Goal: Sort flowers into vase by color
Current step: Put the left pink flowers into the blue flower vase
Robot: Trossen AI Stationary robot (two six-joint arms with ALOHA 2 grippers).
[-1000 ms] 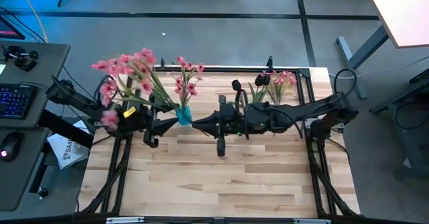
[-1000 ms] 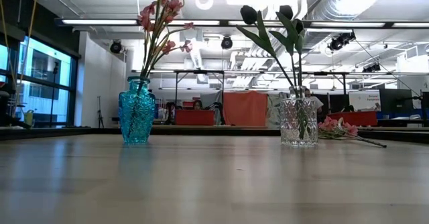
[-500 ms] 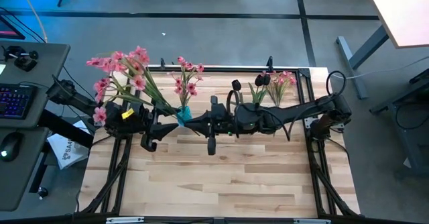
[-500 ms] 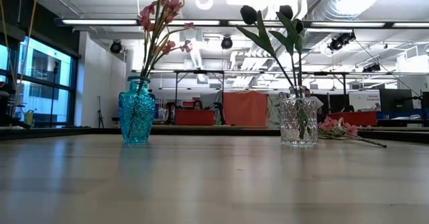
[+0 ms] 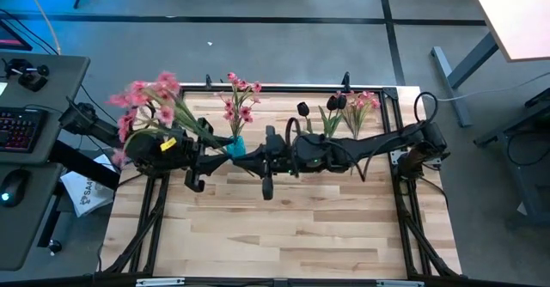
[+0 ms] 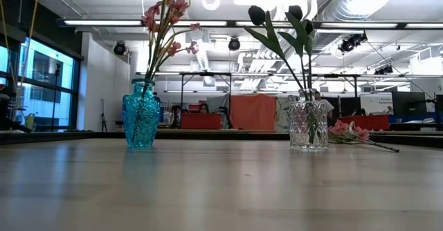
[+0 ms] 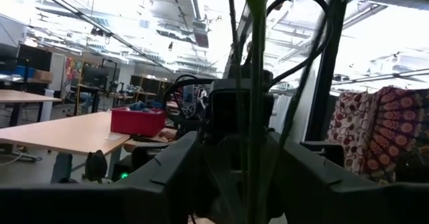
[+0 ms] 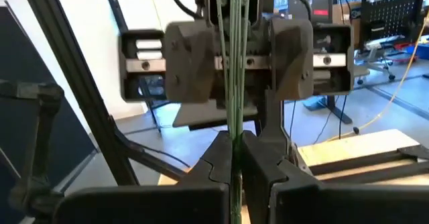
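Observation:
A bunch of pink sprays (image 5: pixel 144 98) is held off the table at the left, blossoms over the left edge, green stems (image 8: pixel 232 83) slanting toward the table's middle. My left gripper (image 5: pixel 206 149) and right gripper (image 5: pixel 243 156) face each other, the right shut on these stems, the left part open around them. A blue vase (image 5: pixel 235 147) with pink sprays (image 6: pixel 166 16) stands just behind them. A clear vase (image 6: pixel 309 126) holds near-black tulips (image 6: pixel 257 14). More pink sprays (image 5: pixel 365 102) lie on the table at the far right. Neither gripper shows in the low view. My left gripper is part open around the bunch's green stems (image 7: pixel 255 117), coming level from the table's left with the fingers across the stems. The blossoms stand out beyond it, clear of the table. My right gripper pinches the same stems nearer their cut ends (image 8: pixel 232 140) between its two fingers (image 8: pixel 218 160), coming level from the table's right. The bunch is lifted clear of the table.
The wooden tabletop (image 5: pixel 292 227) is bare in its near half. A dark frame rail (image 5: pixel 284 87) runs along the far edge. A desk with a keyboard (image 5: pixel 17 128) stands left of the table. The two vases stand about a third of the table apart.
My right gripper has moved toward the table's left, closing on my left gripper near the blue vase. The held bunch has tipped, its blossoms swinging outward and lower over the left edge. The vases have stayed in place.

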